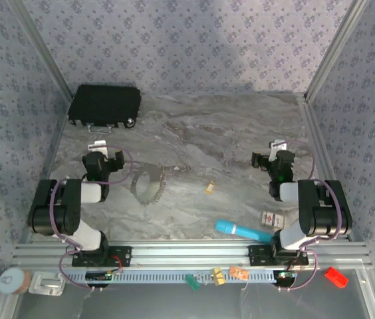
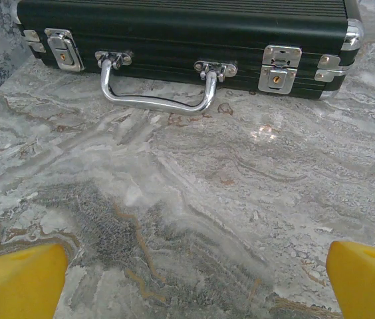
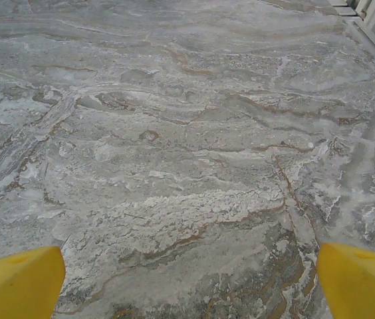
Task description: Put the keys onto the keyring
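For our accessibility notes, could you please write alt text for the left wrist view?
A closed black case with a chrome handle lies across the top, on a grey marbled table. The open left gripper's yellow fingertips frame the bottom corners, holding nothing.

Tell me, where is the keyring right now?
In the top view, the keyring looks to be the small yellow tag on the table, right of centre.
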